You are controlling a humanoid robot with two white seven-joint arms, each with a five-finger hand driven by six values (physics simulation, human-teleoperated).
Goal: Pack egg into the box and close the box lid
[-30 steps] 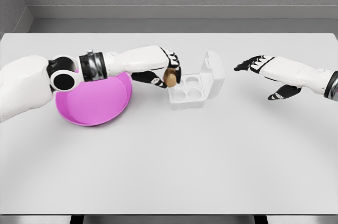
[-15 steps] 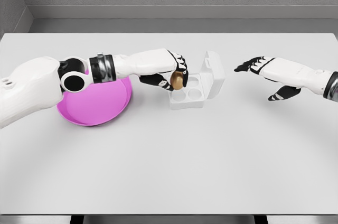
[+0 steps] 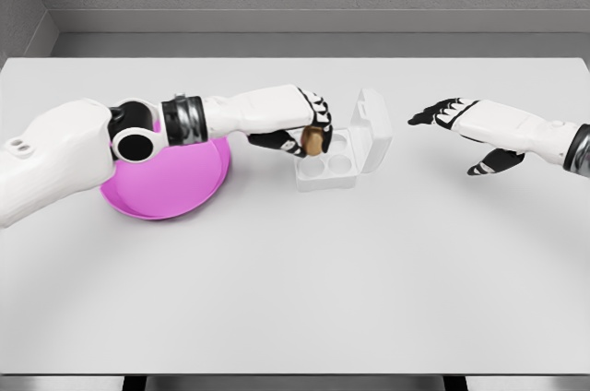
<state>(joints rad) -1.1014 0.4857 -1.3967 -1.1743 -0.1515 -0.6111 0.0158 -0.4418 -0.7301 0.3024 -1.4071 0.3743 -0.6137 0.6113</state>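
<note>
A brown egg (image 3: 313,139) is held in my left hand (image 3: 310,131), whose fingers are curled around it. The egg hangs just over the left cups of the white egg box (image 3: 332,168), which lies open on the table. The box lid (image 3: 372,129) stands upright on the right side of the tray. The cups that show hold nothing. My right hand (image 3: 454,124) hovers to the right of the lid, apart from it, fingers spread and holding nothing.
A pink bowl (image 3: 171,183) sits on the white table (image 3: 304,290) left of the box, partly under my left forearm. A grey wall runs along the table's far edge.
My left hand has carried the egg a little rightward from the box's left edge to above its left cups. The right hand has barely moved.
</note>
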